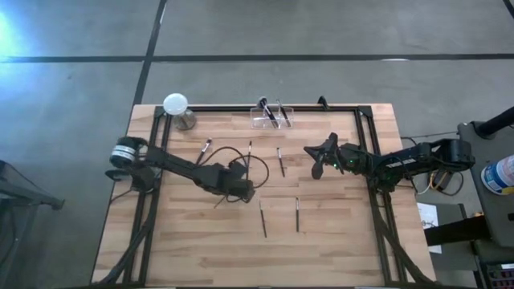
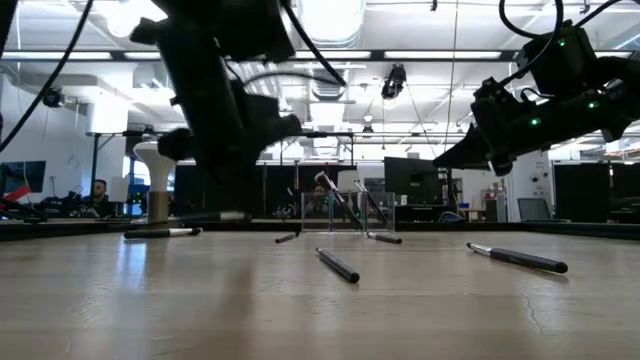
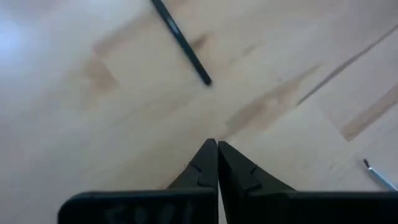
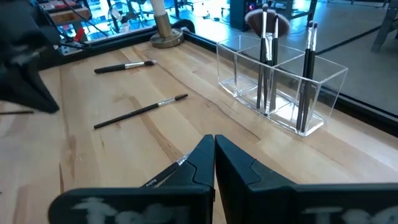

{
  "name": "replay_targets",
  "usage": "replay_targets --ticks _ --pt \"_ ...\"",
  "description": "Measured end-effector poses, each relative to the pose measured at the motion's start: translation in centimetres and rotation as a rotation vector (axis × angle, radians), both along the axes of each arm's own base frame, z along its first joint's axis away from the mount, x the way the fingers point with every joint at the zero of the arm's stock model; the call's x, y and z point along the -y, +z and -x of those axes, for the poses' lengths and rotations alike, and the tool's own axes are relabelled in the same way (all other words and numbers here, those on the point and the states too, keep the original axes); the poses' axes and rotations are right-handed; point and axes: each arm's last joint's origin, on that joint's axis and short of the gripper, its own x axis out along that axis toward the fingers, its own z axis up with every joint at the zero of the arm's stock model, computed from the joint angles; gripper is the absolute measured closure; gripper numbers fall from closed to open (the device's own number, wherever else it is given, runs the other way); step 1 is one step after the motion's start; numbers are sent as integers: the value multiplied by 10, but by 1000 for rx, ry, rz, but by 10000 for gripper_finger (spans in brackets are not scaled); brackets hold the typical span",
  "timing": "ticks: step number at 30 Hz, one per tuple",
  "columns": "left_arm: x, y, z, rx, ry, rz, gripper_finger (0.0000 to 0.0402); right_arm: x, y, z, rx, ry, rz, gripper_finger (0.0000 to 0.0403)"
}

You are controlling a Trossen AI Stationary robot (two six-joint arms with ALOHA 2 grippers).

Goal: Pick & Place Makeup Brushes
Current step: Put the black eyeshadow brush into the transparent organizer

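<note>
Several thin dark makeup brushes lie flat on the wooden table: one [image 1: 205, 149] near the stand, one [image 1: 250, 152], one [image 1: 280, 160], and two [image 1: 263, 218] [image 1: 297, 214] toward the near edge. Others stand upright in a clear box [image 1: 271, 118] [image 4: 280, 87] at the far edge. My left gripper [image 1: 247, 191] [image 3: 217, 144] is shut on a thin brush over bare wood mid-table, with a brush [image 3: 180, 40] lying ahead of it. My right gripper [image 1: 313, 159] [image 4: 214, 138] is shut and empty, raised above the table [image 2: 445, 158]. A brush [image 4: 171, 168] lies on the table below it, partly hidden behind one finger.
A white ball-topped metal stand [image 1: 177, 108] [image 4: 163, 28] sits at the far left corner. A black rail [image 1: 241, 107] frames the table. A cable loops from the left arm [image 1: 229, 160] over the wood. Bare table lies toward the near edge [image 1: 241, 257].
</note>
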Motion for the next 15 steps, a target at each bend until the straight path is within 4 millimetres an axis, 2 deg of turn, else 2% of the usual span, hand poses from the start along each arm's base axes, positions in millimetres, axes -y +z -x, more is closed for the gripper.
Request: replay_targets --ticks 3,6,12,15 --pt "-3 12 11 77 13 -53 401 0 0 0 -5 0 -1 394" --pt "-5 23 20 271 -20 -98 401 0 -1 0 -7 11 -1 394" --pt "-17 20 34 790 -195 -183 401 -3 6 -7 29 174 -35 394" --pt "-30 16 44 968 -245 -268 401 -5 17 -16 73 287 -51 394"
